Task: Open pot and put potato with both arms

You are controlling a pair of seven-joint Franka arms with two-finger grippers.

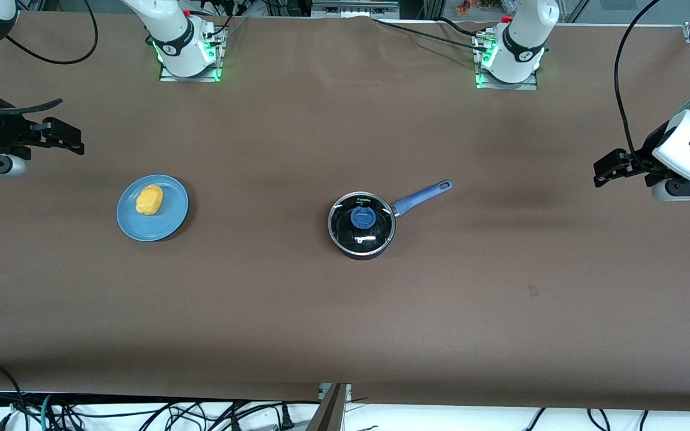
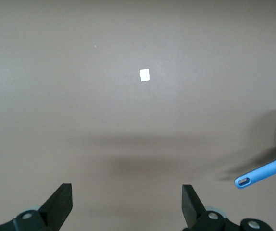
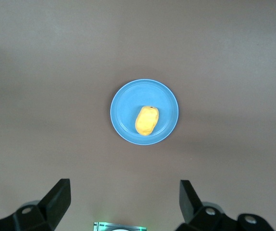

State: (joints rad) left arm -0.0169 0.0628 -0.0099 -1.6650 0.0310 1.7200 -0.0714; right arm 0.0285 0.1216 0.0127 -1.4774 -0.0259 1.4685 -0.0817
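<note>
The black pot (image 1: 362, 239) stands mid-table with its glass lid (image 1: 345, 227) and blue knob (image 1: 362, 216) on, and its blue handle (image 1: 423, 196) points toward the left arm's end. The yellow potato (image 1: 149, 199) lies on a flat blue plate (image 1: 168, 224) toward the right arm's end. My right gripper (image 1: 72, 139) is open and empty, high over bare table at that end; its wrist view shows the potato (image 3: 146, 120) on the plate (image 3: 123, 103). My left gripper (image 1: 601, 170) is open and empty over the other end; its wrist view shows the handle tip (image 2: 258, 175).
The two arm bases (image 1: 189, 48) (image 1: 510, 54) stand along the table edge farthest from the front camera. A small mark (image 1: 532, 291) lies on the brown table nearer the front camera than the pot, and shows white in the left wrist view (image 2: 144, 75). Cables hang along the nearest edge.
</note>
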